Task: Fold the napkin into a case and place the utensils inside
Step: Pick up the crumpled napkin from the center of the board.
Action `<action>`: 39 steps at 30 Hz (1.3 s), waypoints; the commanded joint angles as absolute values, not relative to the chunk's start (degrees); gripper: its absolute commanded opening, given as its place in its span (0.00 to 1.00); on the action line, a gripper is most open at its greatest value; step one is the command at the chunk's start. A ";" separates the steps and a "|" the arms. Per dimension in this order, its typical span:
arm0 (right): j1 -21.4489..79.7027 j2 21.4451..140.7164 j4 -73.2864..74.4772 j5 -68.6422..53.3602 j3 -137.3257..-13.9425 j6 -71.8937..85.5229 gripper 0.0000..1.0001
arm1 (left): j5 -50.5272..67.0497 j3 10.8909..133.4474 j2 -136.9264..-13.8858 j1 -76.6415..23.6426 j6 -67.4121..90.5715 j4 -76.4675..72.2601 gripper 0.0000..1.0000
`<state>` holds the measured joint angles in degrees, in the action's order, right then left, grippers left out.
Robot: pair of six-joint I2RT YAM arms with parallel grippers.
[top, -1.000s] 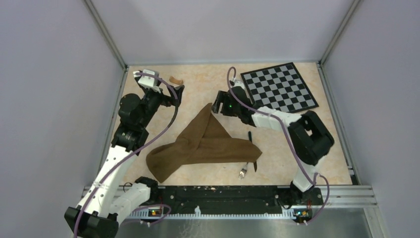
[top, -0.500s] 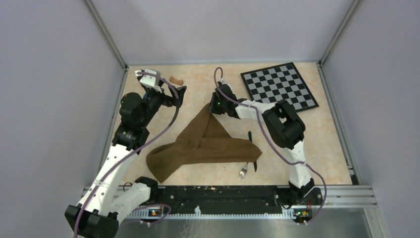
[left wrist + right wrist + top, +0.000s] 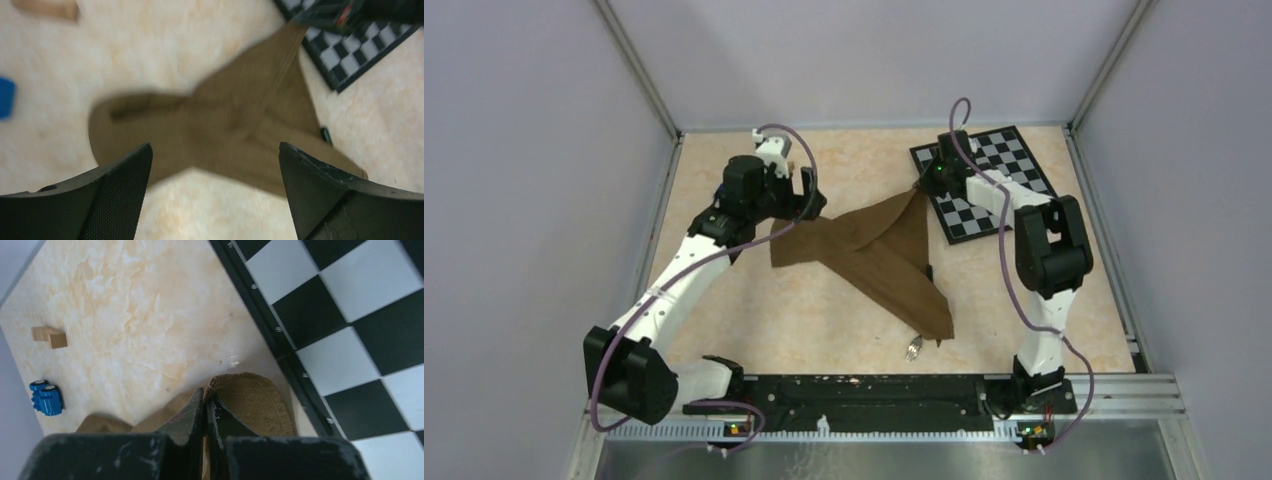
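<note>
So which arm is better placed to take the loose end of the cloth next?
Probably the left. The left gripper is open above the free left end of the cloth, while the right gripper is shut on the corner by the checkerboard, so it has no free grip.

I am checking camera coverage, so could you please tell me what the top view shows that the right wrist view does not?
Only the top view: the fork at the near corner of the napkin, and the open left gripper by the cloth's left end. Only the right wrist view: a blue toy vehicle and a tan wooden piece. Both: the napkin, the checkerboard, and the right gripper shut on a napkin corner.
</note>
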<state>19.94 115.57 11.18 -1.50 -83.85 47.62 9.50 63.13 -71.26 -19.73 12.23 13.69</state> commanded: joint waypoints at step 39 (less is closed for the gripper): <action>17.40 102.10 7.22 -9.84 -74.36 44.04 0.00 | -15.03 69.47 -106.41 -12.31 58.14 42.92 0.52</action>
